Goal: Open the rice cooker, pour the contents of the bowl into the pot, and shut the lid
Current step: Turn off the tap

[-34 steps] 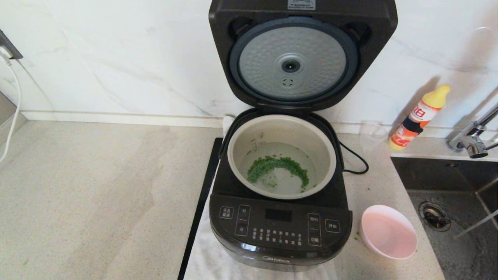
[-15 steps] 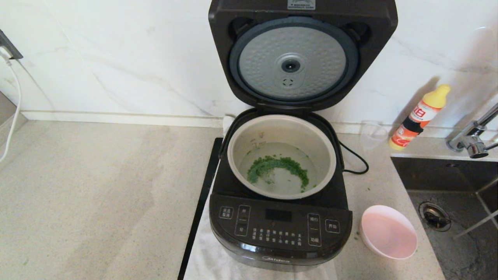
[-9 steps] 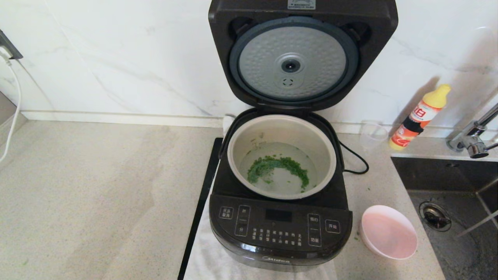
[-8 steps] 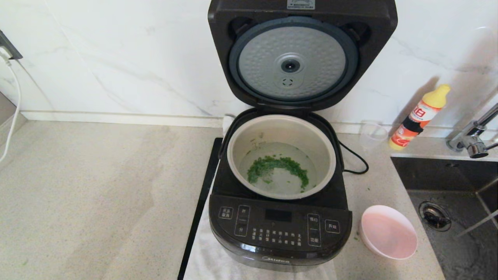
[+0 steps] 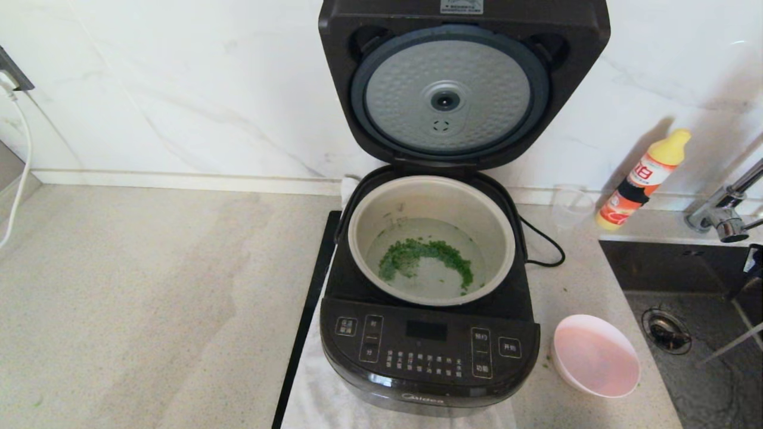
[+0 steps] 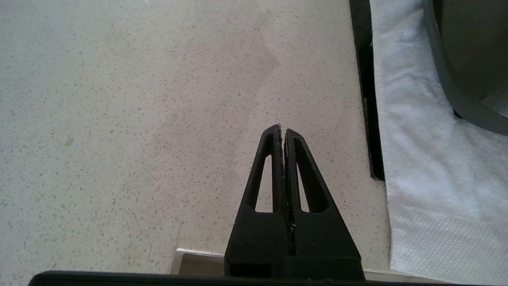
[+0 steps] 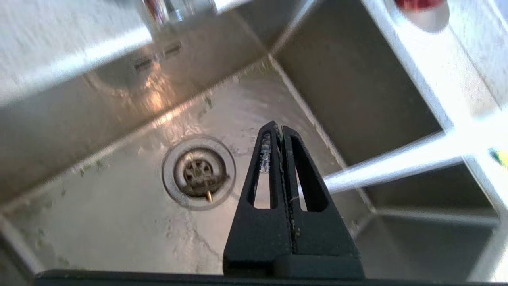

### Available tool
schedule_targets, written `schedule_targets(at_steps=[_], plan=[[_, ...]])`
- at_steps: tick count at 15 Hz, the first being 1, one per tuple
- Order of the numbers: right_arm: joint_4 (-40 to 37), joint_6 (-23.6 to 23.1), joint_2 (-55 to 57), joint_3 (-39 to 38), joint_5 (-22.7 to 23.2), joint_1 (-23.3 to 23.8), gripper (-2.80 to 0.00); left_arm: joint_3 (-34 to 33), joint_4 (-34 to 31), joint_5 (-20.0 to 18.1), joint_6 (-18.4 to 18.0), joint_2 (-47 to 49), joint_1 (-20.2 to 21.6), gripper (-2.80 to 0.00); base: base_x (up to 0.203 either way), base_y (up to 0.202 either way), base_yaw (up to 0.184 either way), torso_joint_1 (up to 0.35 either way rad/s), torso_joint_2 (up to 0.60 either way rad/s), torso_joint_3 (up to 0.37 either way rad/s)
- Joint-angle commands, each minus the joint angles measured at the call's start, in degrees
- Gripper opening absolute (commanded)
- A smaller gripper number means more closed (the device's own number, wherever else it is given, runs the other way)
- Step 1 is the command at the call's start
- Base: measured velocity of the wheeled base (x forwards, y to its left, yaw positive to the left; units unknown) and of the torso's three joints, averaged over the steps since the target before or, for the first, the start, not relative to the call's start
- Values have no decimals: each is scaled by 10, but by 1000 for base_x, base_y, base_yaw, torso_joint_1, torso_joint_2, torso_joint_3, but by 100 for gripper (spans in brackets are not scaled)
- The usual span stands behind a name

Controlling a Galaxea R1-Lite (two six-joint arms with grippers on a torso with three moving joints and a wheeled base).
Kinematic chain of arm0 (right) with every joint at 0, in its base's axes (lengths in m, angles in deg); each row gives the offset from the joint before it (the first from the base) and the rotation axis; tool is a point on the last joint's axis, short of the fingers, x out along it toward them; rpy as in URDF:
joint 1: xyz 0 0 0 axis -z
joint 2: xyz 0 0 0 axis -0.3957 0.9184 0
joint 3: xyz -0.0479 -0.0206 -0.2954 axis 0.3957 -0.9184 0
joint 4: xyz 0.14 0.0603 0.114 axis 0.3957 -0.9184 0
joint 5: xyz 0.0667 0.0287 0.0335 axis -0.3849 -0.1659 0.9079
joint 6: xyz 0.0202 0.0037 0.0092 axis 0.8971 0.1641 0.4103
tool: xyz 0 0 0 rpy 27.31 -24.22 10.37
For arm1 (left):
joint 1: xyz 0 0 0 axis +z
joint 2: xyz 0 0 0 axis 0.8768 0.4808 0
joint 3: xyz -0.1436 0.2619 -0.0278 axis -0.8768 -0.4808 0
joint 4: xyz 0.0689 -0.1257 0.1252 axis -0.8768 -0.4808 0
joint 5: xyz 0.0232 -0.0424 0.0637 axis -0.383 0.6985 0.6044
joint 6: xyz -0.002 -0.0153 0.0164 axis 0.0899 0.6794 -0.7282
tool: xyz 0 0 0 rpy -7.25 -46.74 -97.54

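The black rice cooker (image 5: 429, 351) stands on a white cloth (image 5: 322, 399) with its lid (image 5: 447, 98) raised upright, silver dimpled disc facing me. The pot (image 5: 441, 199) sits inside, holding water and a curved heap of green bits (image 5: 426, 253). A pink bowl (image 5: 596, 357) rests upright and empty on the counter right of the cooker. My right gripper (image 7: 281, 127) is shut on nothing above the sink drain (image 7: 198, 172); a dark part of it (image 5: 754, 262) shows at the head view's right edge. My left gripper (image 6: 282, 129) is shut over bare counter, left of the cooker's base (image 6: 468, 59).
A steel sink (image 5: 697, 333) with a faucet (image 5: 724, 208) lies right of the bowl. An orange-and-yellow bottle (image 5: 644, 179) and a clear cup (image 5: 571, 205) stand by the back wall. A black strip (image 5: 304, 322) borders the cloth; a white cable (image 5: 21, 167) hangs far left.
A dark part of my right gripper has come into the head view at the right edge, above the sink. Cooker, pot and bowl have not moved.
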State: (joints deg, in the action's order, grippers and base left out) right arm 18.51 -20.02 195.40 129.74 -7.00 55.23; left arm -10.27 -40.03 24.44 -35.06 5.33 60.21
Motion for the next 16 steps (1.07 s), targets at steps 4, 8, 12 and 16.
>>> schedule_targets(at_steps=[4,8,12,16], plan=[[2,-1,15,46,-3,-8,-280,0,0,0,0,-2,0,-280,0,0,0,0,0,0],[3,-5,33,83,-12,-10,-280,0,0,0,0,-2,0,-280,0,0,0,0,0,0],[3,-8,47,101,-14,-10,-280,0,0,0,0,-2,0,-280,0,0,0,0,0,0],[24,-28,66,133,-14,-9,-280,0,0,0,0,-2,0,-280,0,0,0,0,0,0]])
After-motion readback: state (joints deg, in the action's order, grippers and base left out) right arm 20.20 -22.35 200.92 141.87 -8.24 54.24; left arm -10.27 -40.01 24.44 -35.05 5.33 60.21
